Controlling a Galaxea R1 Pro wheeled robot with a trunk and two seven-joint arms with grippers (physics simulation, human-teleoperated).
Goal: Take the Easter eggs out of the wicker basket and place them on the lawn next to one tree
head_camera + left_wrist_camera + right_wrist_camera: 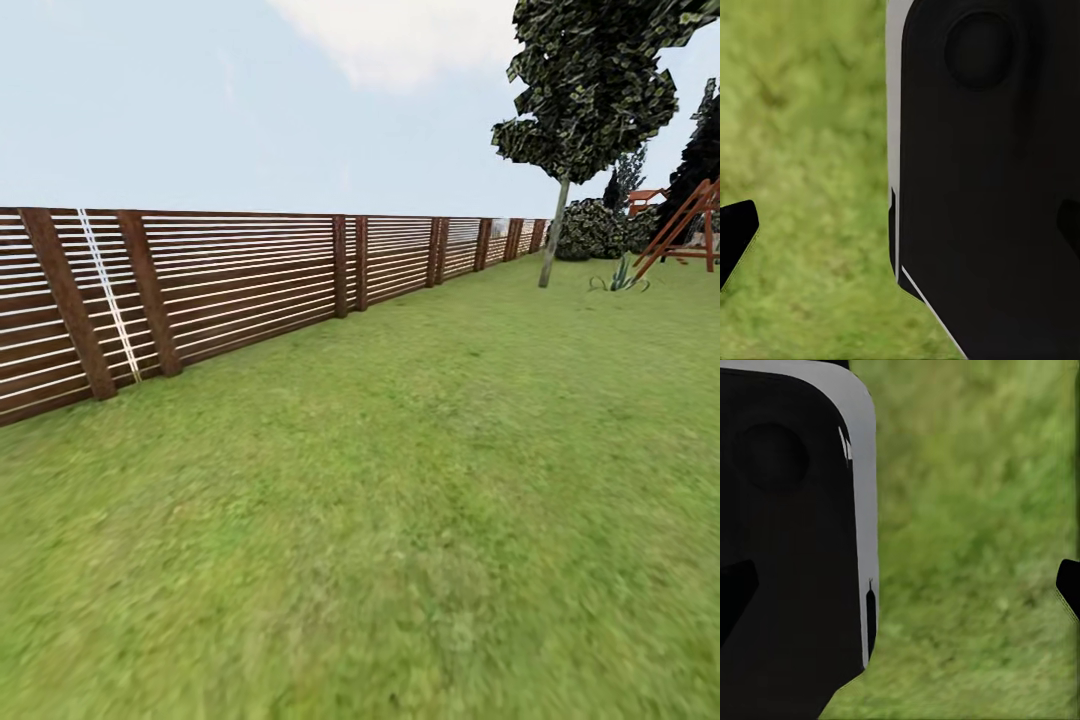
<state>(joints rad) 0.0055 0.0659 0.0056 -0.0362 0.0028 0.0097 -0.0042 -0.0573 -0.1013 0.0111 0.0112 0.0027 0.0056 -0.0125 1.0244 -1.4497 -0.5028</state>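
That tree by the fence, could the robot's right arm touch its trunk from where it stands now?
Most likely not. The tree stands far off across the lawn, near the far end of the fence, with open grass between. Nothing blocks the way; it just looks well beyond an arm's reach, so the robot would have to drive closer.

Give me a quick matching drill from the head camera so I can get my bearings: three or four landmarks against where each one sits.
Things:
1. slat fence
2. tree
3. red wooden frame
4. lawn

Places:
A. far right edge
B. whole foreground
C. left side, running into the distance
D. upper right, thin pale trunk rising from the grass

Pairs: 1-C, 2-D, 3-A, 4-B
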